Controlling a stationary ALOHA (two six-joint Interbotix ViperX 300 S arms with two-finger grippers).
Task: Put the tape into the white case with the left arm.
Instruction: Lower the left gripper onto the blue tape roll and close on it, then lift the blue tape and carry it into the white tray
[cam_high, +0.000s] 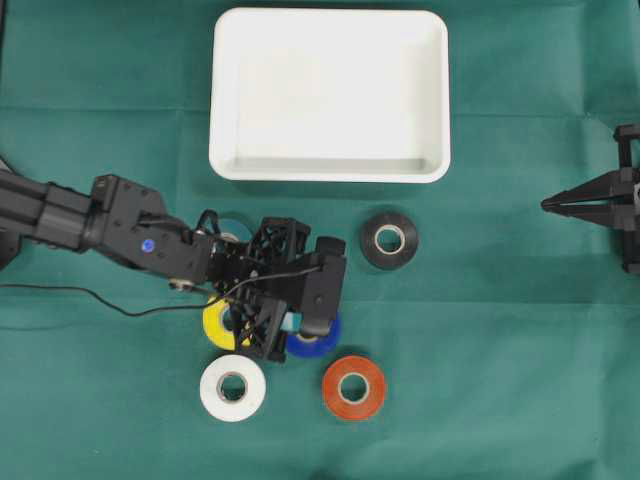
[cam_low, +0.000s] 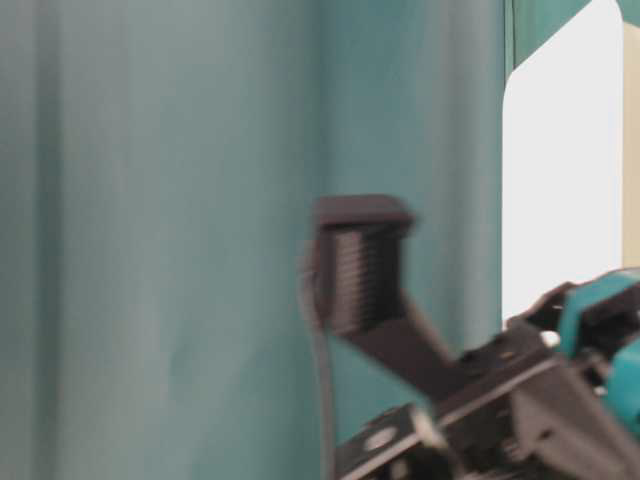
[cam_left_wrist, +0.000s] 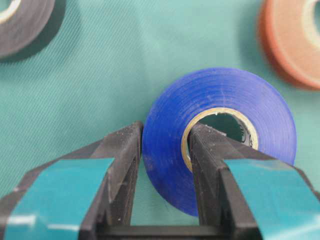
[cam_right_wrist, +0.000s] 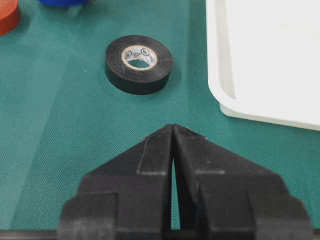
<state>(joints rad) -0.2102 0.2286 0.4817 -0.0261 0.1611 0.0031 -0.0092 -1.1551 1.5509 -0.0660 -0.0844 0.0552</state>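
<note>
The blue tape roll (cam_left_wrist: 220, 95) is being lifted off the green cloth, below the white case (cam_high: 330, 95). My left gripper (cam_left_wrist: 165, 132) is shut on its wall: one teal-banded finger (cam_left_wrist: 122, 150) presses the outside, the other sits inside the cardboard core. From overhead, the wrist (cam_high: 300, 290) covers most of the blue roll (cam_high: 322, 346). The white case is empty at the top centre. My right gripper (cam_right_wrist: 173, 127) rests shut with nothing in it at the far right (cam_high: 548, 205).
A black roll (cam_high: 389, 240) lies right of the left wrist, with an orange-red roll (cam_high: 353, 387) and a white roll (cam_high: 232, 387) nearer the front. A yellow roll (cam_high: 218, 325) sits partly under the arm. The case's rim (cam_right_wrist: 225, 100) is well clear of the right gripper.
</note>
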